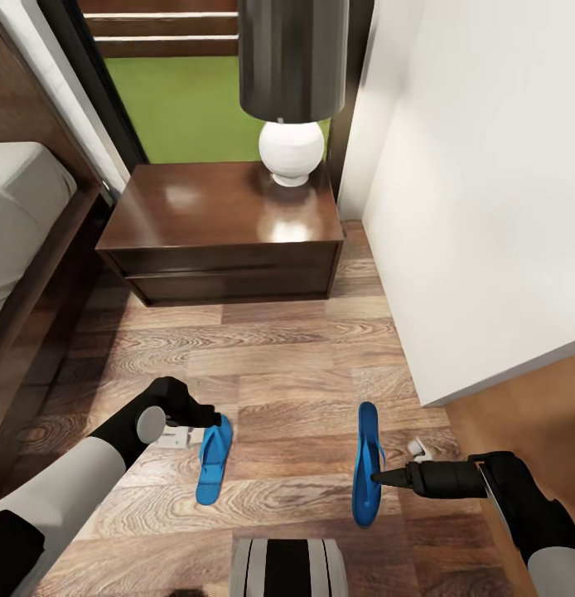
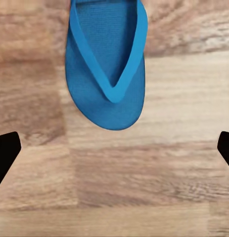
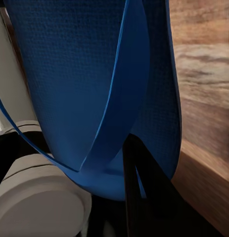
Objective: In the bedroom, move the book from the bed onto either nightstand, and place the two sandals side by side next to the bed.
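blue is what stands out nearest the robot: the right end effector (image 1: 377,477) is clamped on the right sandal (image 1: 367,464), which is held up off the floor, and the right wrist view shows a dark finger (image 3: 144,192) pressed over its sole and strap. the left sandal (image 1: 214,458) lies flat on the wood-plank floor (image 1: 287,373), well apart from the other; the left end effector (image 1: 211,416) hovers at its toe end, jaws spread wide and holding nothing, and the left wrist view looks straight down on the sandal (image 2: 107,64) between the open fingertips (image 2: 5,153). as i judge it, the pair is not yet side by side, so that step is in hand and unfinished. farther on, the nightstand (image 1: 221,228) carries just a white-based lamp (image 1: 292,91), with no book on it. the bed (image 1: 26,215) runs along the left, beside the nightstand. beyond are a white wall (image 1: 486,166) and a window (image 1: 188,83) onto grass.
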Controlling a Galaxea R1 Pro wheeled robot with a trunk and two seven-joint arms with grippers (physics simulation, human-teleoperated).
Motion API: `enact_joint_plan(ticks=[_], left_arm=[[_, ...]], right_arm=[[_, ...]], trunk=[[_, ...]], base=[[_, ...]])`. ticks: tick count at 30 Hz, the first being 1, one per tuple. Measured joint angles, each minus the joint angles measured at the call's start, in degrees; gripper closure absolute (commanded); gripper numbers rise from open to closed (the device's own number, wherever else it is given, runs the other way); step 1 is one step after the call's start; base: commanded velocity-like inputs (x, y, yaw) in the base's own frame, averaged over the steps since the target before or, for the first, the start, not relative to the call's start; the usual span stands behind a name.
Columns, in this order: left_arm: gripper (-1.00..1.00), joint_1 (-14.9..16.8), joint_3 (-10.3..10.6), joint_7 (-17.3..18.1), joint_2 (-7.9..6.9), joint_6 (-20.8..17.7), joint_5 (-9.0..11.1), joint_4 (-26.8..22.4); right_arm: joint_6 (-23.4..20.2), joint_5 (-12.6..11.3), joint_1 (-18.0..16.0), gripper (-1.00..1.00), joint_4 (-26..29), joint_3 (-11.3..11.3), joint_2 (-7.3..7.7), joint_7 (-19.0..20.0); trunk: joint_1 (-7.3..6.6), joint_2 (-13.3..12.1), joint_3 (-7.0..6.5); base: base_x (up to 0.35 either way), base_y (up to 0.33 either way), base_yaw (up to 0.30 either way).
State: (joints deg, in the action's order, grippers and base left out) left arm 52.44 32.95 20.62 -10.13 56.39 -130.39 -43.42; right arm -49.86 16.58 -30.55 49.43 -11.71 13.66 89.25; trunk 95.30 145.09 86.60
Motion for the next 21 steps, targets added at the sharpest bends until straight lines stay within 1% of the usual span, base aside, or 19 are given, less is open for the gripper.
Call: enact_joint_plan(ticks=[3,5,8,10,17,21], left_arm=[[-1.0,0.0,0.0,1.34,0.0,-0.73,0.04,0.0],[-1.0,0.0,0.04,1.87,0.0,-2.18,0.11,0.0],[-1.0,0.01,0.1,2.21,0.0,-3.22,0.16,0.0],[-1.0,0.03,0.09,2.27,0.0,-3.48,0.18,0.0],[-1.0,0.02,0.09,2.38,0.0,-3.55,0.19,0.0],[-1.0,0.04,0.09,2.39,0.0,-3.56,0.18,0.0]], right_arm=[[0.0,0.0,0.0,1.0,0.0,0.0,0.0,0.0],[0.01,-0.03,0.0,1.0,0.0,-0.01,0.0,0.0],[0.01,-0.03,0.0,1.0,0.0,0.0,0.0,0.0],[0.01,-0.03,0.0,1.0,0.0,0.0,0.0,0.0],[0.0,0.0,0.0,1.0,0.0,0.0,0.0,0.0],[0.01,-0.03,0.0,1.0,0.02,0.0,0.0,0.01]], trunk=[[0.08,0.04,0.66],[0.07,0.04,0.67],[0.07,0.04,0.67],[0.07,0.04,0.67],[0.26,0.13,2.22],[0.25,0.14,2.22]], base=[[0.0,0.0,0.0],[0.0,0.0,0.0],[0.0,0.0,0.0],[0.0,0.0,0.0],[0.0,0.0,0.0],[0.0,0.0,0.0]])
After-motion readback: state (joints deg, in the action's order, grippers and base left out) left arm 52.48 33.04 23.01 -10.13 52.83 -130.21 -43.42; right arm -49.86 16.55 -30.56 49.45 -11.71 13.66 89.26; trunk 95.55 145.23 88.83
